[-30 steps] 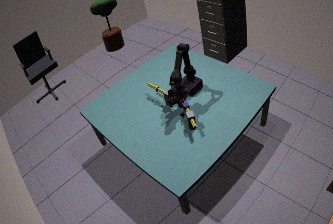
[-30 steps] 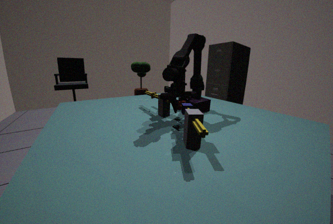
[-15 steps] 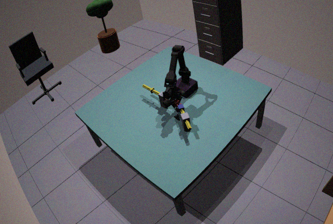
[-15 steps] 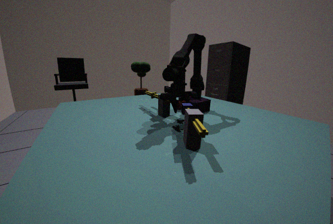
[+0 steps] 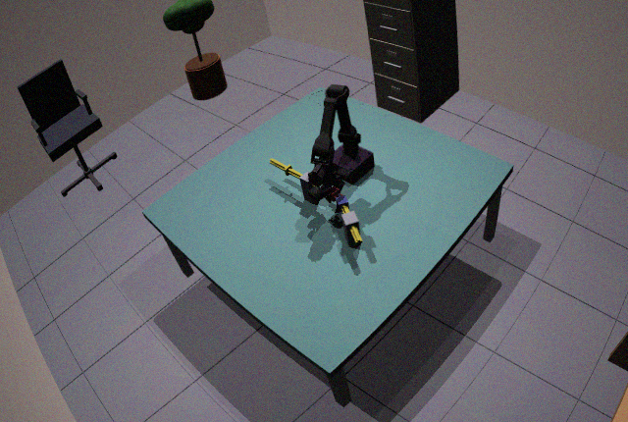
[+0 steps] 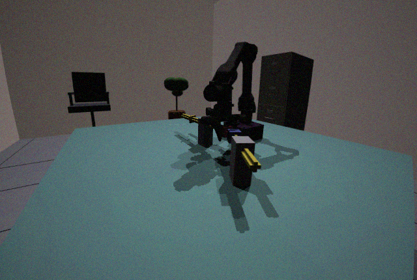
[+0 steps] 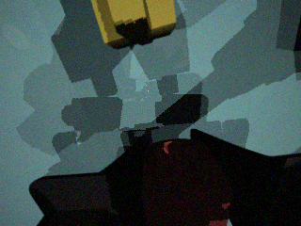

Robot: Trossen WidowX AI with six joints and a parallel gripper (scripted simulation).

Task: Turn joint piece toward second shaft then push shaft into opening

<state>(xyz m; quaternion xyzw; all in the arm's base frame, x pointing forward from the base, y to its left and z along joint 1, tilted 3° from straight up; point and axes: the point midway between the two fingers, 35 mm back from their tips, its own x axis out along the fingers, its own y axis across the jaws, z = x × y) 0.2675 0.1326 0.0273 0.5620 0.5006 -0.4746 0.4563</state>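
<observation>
The red joint piece is dark and held between the fingers of my gripper, which is shut on it; its opening is hidden. A blue part sits beside it on the end of the fixed yellow shaft. That shaft passes through the front grey block. The second yellow shaft passes through the left block. In the wrist view its end stands apart from the joint piece, a gap between them. Their exact alignment is unclear.
The black arm reaches over from its base behind the joint and partly covers the left block. The teal table carries everything. A chair, a plant and a cabinet stand beyond it.
</observation>
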